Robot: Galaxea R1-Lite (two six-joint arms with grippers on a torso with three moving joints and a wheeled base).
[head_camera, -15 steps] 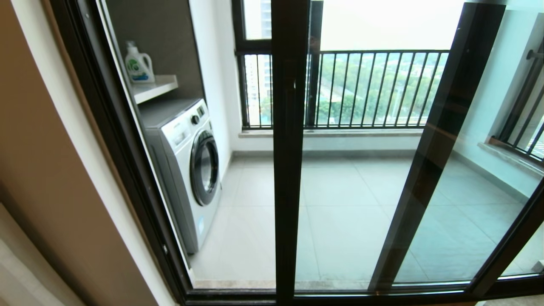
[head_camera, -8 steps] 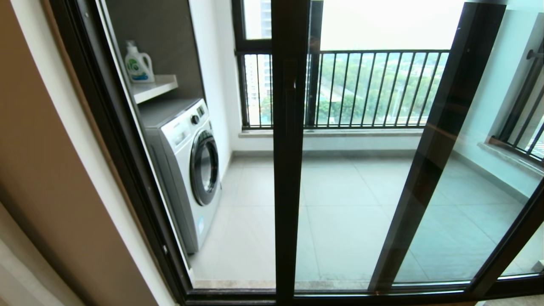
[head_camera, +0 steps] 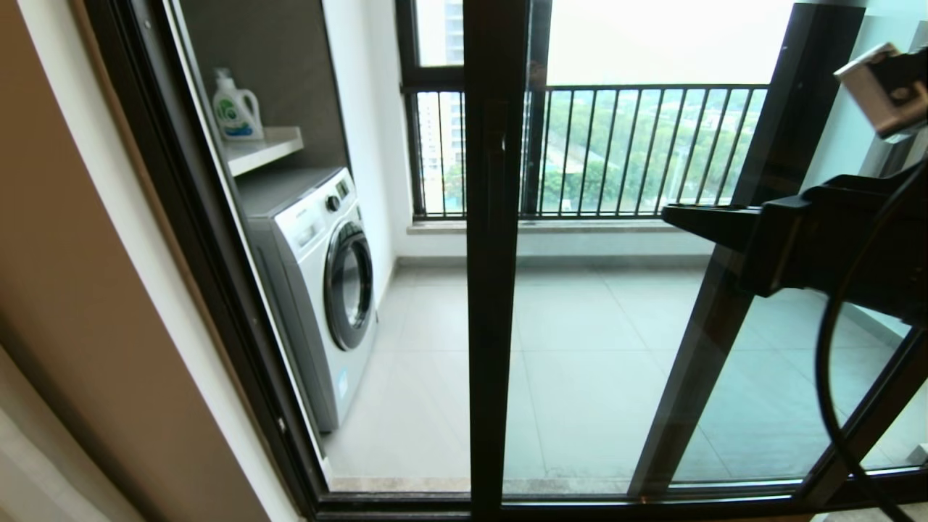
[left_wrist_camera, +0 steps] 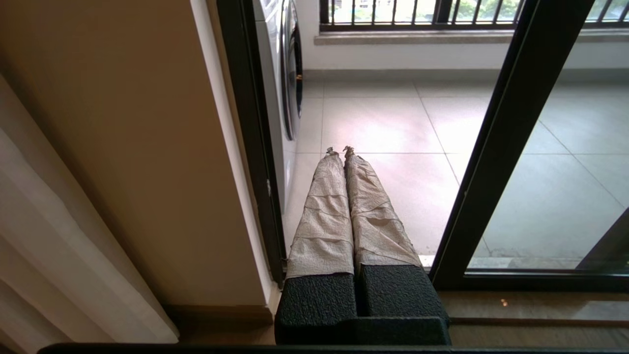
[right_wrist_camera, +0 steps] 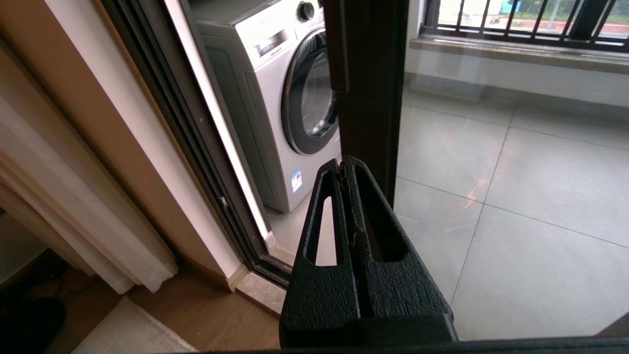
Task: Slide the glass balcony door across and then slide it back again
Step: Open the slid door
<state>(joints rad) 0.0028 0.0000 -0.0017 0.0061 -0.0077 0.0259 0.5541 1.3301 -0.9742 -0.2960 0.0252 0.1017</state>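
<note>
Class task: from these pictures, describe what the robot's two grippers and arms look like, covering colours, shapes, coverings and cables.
The left gripper has long tapering fingers wrapped in wrinkled beige tape above a textured black base. The right gripper is plain textured black, its fingers triangular with slotted cut-outs. In the head view, a black cable loops beside the black right arm.

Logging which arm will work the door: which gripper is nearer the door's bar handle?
Right. The right gripper is raised just short of the bar handle; the left gripper sits low by the threshold.

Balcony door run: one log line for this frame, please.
right gripper: shut, raised, short of the handle | glass balcony door: untouched | left gripper: shut, low by door frame, idle
</note>
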